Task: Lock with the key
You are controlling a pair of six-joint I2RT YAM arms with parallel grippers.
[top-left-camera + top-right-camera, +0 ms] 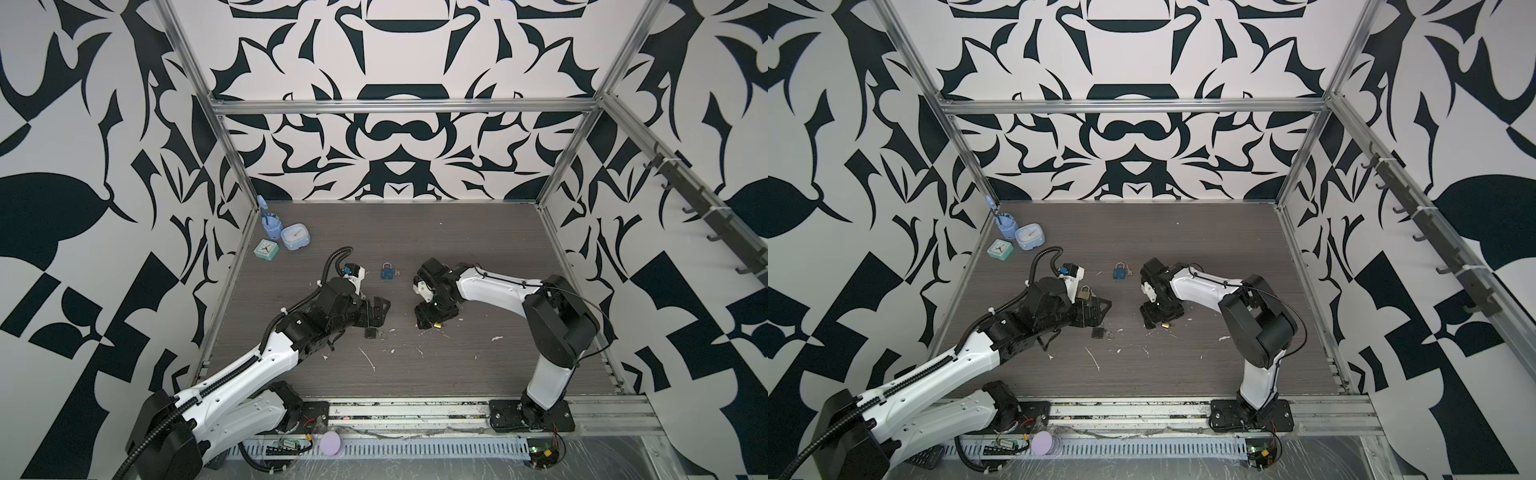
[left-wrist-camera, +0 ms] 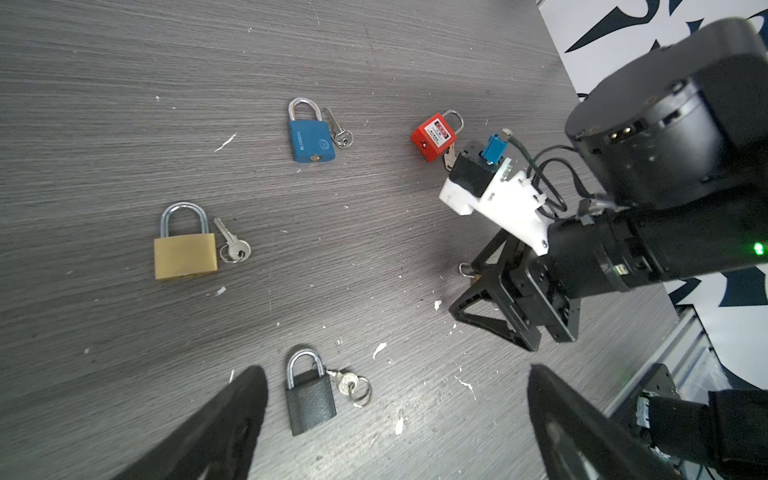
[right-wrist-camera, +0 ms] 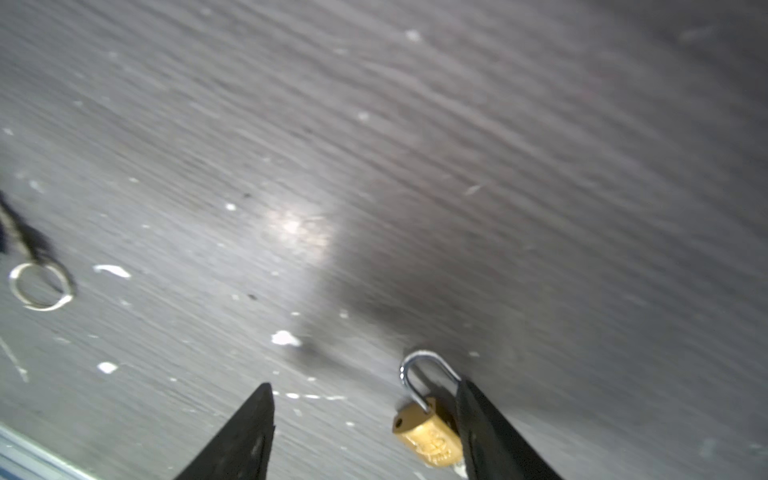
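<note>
Grey wood-grain desk (image 1: pixel 457 232) carries five padlocks. The right tool (image 3: pixel 365 386) hangs low over it with its black fingers standing apart. The small brass padlock (image 3: pixel 430 436) lies between them, against one finger (image 3: pixel 490 432), with bare desk showing up to the other. One leg of its steel shackle enters the body; the other is hidden behind that finger. A metal ring (image 3: pixel 39 286) lies well apart from it, too blurred to tell what hangs on it.

The left tool (image 2: pixel 397 374) has its jaws spread wide and grips nothing. In a top view the black padlock (image 1: pixel 370 333), with its key ring (image 2: pixel 353 384), lies on the desk just beside this tool at about 7 o'clock, and at 9 o'clock from the right tool. The blue padlock (image 1: pixel 387 272), its key (image 2: pixel 338 129) alongside, sits at 11 o'clock from the right tool. The large brass padlock (image 1: pixel 1084 294) and its key lie at 11 o'clock from the left tool. The red padlock (image 2: pixel 432 137) rests near the right arm's wrist camera.
</note>
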